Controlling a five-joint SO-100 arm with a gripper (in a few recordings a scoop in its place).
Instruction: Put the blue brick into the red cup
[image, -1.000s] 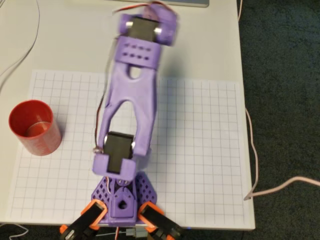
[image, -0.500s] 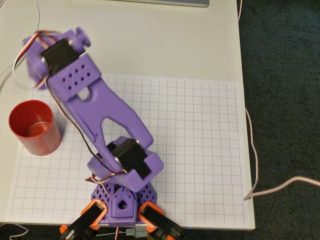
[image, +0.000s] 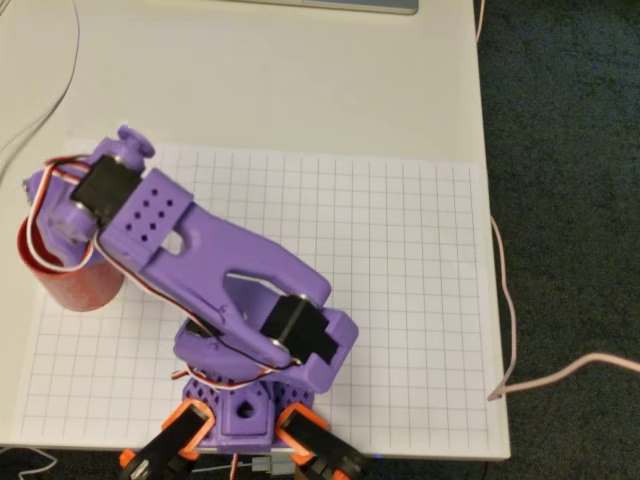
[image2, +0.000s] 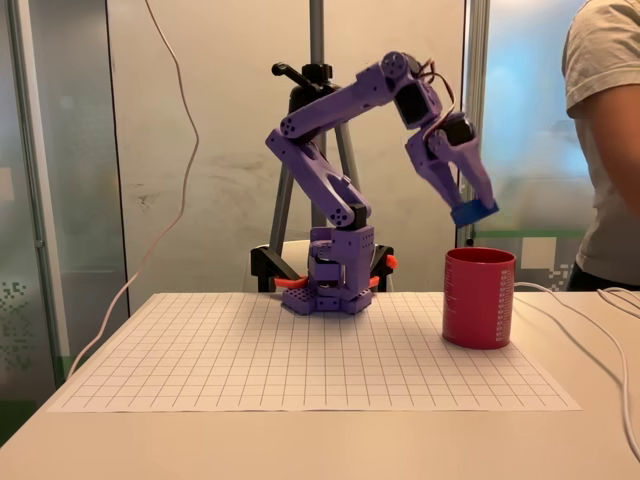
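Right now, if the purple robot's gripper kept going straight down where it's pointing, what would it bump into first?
Most likely the red cup. The gripper points down, holding the blue brick just above the cup's open rim, so it would probably pass into the mouth, though depth is hard to judge.

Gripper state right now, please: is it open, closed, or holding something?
Gripper: closed on the blue brick, held above the red cup.

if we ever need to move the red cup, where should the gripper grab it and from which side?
Probably the rim of the red cup: it stands upright with its mouth open, so come from above, one finger inside the wall and one outside. Its smooth, wide body looks too broad to span. Right now the gripper is above it holding the blue brick.
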